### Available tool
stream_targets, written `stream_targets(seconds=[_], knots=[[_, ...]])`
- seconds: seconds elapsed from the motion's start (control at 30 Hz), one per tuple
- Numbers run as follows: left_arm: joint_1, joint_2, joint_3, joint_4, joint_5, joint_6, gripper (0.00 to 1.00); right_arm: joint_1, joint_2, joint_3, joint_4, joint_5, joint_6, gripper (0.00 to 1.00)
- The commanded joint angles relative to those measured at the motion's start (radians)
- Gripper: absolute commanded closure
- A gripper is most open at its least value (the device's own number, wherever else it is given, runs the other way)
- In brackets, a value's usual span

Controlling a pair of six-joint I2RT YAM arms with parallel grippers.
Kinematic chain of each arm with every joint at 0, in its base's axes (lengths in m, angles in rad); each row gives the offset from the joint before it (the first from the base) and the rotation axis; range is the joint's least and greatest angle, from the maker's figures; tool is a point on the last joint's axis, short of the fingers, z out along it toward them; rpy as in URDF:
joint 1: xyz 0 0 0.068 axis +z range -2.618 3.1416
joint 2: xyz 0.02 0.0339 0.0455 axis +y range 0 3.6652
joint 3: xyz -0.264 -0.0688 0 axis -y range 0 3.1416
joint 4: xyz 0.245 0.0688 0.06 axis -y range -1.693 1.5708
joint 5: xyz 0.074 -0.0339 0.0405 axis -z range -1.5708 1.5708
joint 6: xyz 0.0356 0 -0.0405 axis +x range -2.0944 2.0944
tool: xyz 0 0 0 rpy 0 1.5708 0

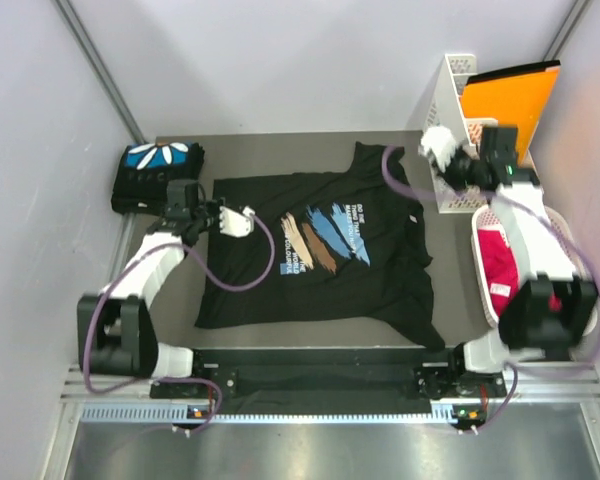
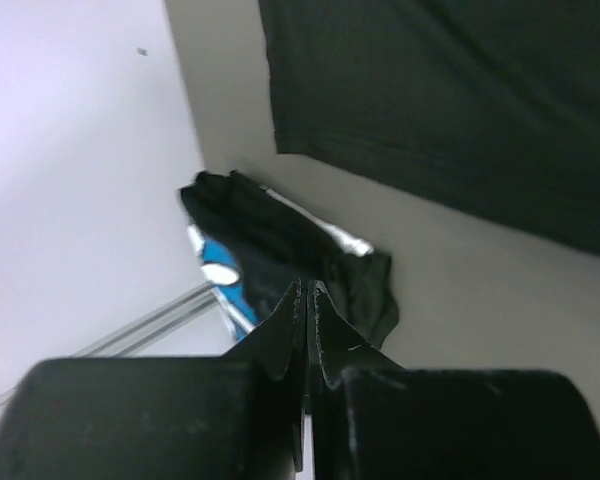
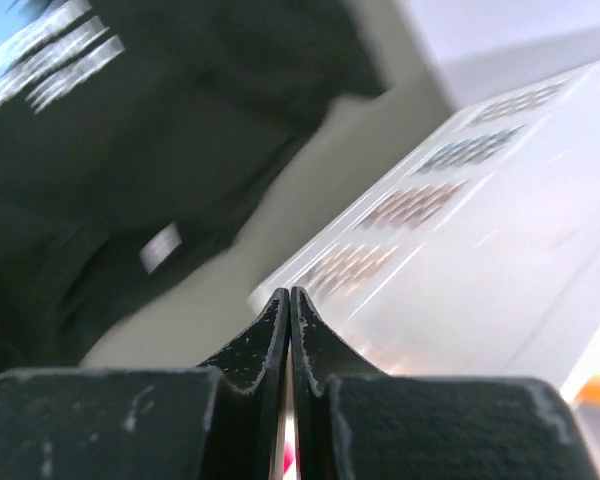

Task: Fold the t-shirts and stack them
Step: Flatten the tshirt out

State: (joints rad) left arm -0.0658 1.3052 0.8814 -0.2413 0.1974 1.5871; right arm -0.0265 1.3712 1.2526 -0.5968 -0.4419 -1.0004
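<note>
As the left tool (image 2: 305, 290) hangs closed, the spread t-shirt (image 2: 460, 100) lies nearby.

- The left arm (image 1: 150, 265) reaches forward, elbow bent, wrist turned to the right.
- The left gripper (image 1: 246, 222) has its jaws pressed together, empty.
- The right arm (image 1: 535, 230) stretches forward, wrist angled left.
- The right gripper (image 1: 435, 142) has its jaws closed tight, empty.

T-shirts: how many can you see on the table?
2. One spread t-shirt lies flat in the middle; one folded t-shirt sits at the far-left corner. The basket at right may hide more.
</note>
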Motion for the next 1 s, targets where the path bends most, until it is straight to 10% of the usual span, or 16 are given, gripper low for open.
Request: stream_targets(seconds=[0.0,0.27,0.97], knots=[[-0.008,0.167,0.162,0.221,-0.052,-0.098,1.00,0.007,0.302,0.362,-0.058,-0.017,0.236,1.00],[-0.045,0.426,0.338,0.419,-0.222,-0.098,1.00,0.071,0.790,0.885,-0.273,-0.037,0.244,1.00],[-0.117,0.442,0.330,0.471,-0.289,-0.125,1.00,0.214,0.568,0.445,-0.044,0.161,0.128,1.00]])
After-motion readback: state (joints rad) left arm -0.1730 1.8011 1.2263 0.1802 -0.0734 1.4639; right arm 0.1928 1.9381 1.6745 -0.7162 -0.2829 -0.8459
